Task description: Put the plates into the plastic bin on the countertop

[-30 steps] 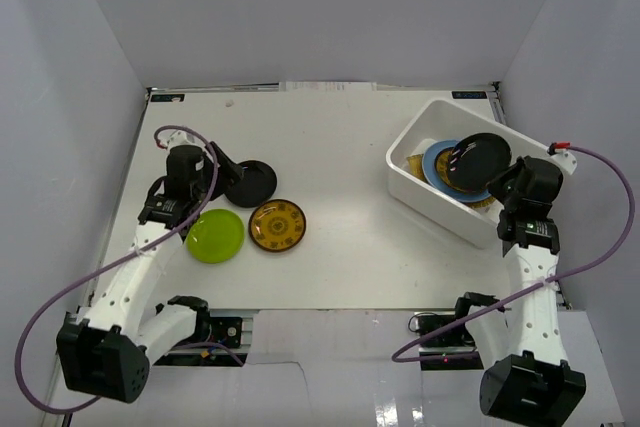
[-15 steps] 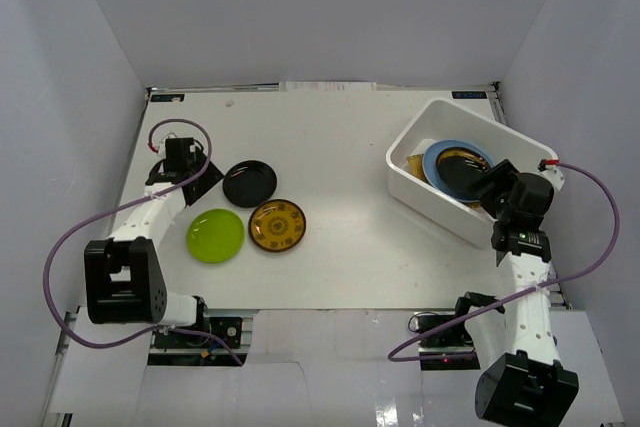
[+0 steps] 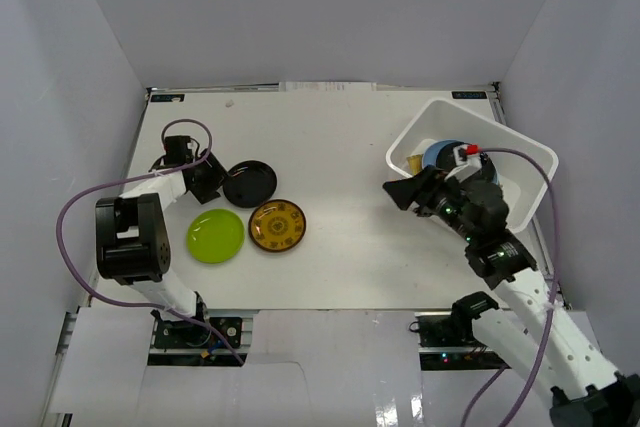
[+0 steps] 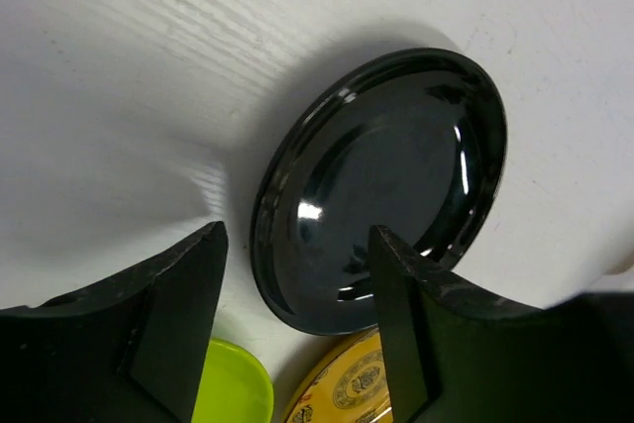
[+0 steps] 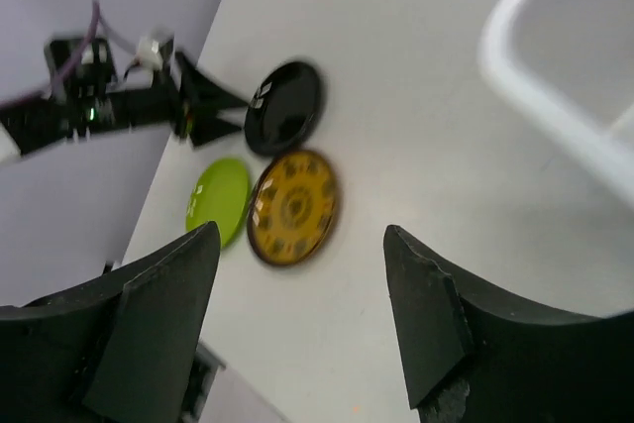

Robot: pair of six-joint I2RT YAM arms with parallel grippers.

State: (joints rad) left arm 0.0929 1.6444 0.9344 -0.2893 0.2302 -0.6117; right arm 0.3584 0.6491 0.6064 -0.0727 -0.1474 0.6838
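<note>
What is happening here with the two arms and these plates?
Two robot arms are putting plates into the bin. Some plates already lie in it, a blue plate among them. Three plates are on the table: a black plate, an amber plate and a green plate. The left gripper is open at the edge of the black plate, not closed on it. The right gripper is open and empty, outside the bin and pointing toward those three plates.
</note>
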